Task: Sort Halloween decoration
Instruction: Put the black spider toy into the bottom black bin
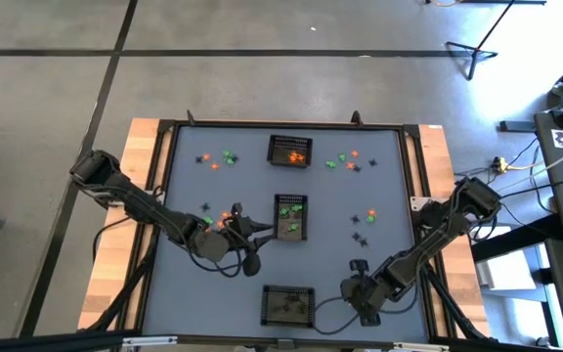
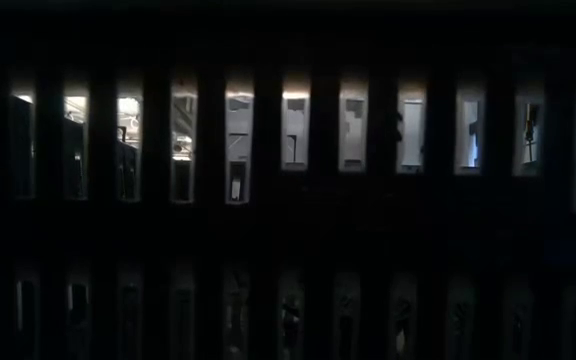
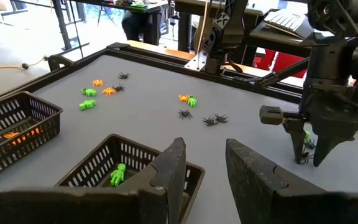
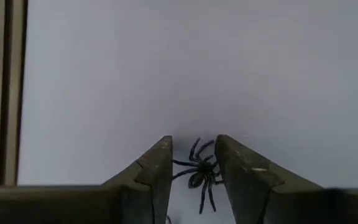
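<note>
The right gripper [image 4: 192, 168] is down at the surface [image 1: 379, 244], toward its near right corner, with its fingers [image 4: 153, 171] apart around a black spider [image 4: 197, 174]. The spider lies on the grey mat between the tips; whether they touch it I cannot tell.

The left gripper [image 3: 204, 168] hovers just left of the middle basket [image 3: 98, 165], fingers parted and nothing between them. A green trinket [image 3: 117, 175] lies inside that basket.

The far basket [image 1: 290, 152] holds orange pieces [image 1: 295, 154], and the near basket [image 1: 287, 305] sits at the near edge with dark contents too small to tell apart.

Loose Halloween decoration [image 1: 344, 160] lies in clusters: green and orange bits near the far edge on both sides of the far basket, black spiders [image 1: 364, 219] right of the middle basket, and a few orange and green pieces by the left gripper.

The low view is almost wholly blocked by dark mesh.
</note>
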Controlling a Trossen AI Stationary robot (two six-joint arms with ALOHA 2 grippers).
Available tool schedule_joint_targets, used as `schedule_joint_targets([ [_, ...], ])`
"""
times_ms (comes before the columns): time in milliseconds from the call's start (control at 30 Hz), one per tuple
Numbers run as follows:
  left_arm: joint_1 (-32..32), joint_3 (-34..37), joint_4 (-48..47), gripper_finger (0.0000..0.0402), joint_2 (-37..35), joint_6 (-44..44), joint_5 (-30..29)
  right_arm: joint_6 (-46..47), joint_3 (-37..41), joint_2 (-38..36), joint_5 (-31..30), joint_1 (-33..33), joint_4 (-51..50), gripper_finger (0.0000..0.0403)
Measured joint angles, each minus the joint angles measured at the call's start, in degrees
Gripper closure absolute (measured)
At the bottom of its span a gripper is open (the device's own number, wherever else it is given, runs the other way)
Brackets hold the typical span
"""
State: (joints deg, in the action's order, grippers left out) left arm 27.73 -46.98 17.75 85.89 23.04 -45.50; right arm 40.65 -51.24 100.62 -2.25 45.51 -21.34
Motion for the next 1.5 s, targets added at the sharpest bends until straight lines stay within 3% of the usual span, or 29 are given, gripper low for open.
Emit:
schedule_joint_targets([
  [167,0.0,0.0,-0.8,0.0294,0.0,0.6,0.0,-0.5,0.0,-0.1,-1.3,-0.1,-1.5,0.0301],
  [400,0.0,0.0,-1.2,0.0294,0.0,0.8,0.0,-3.4,-1.5,0.0,-2.3,-0.1,-4.0,0.0392],
  [533,0.0,0.0,-1.3,0.0294,0.0,0.9,0.0,-5.2,-5.2,0.4,-4.2,-0.1,-8.4,0.0384],
  [800,0.0,0.0,-1.5,0.0294,0.0,0.9,0.0,-12.4,-16.2,0.3,-15.0,-0.2,-18.9,0.0398],
  [967,0.0,0.0,-1.7,0.0294,0.0,0.9,0.0,-20.3,-21.9,0.2,-19.3,-0.3,-12.8,0.0382],
  [1033,0.0,0.0,-1.7,0.0294,0.0,0.9,0.0,-24.4,-22.2,0.2,-18.3,-0.7,-6.2,0.0380],
  [1233,0.0,0.0,-1.8,0.0294,0.0,1.0,0.0,-33.7,-22.1,0.7,-6.4,-2.8,11.6,0.0389],
  [1500,0.0,0.0,-2.0,0.0294,0.0,1.0,0.0,-36.5,-22.2,2.9,2.0,-8.1,18.6,0.0374],
])
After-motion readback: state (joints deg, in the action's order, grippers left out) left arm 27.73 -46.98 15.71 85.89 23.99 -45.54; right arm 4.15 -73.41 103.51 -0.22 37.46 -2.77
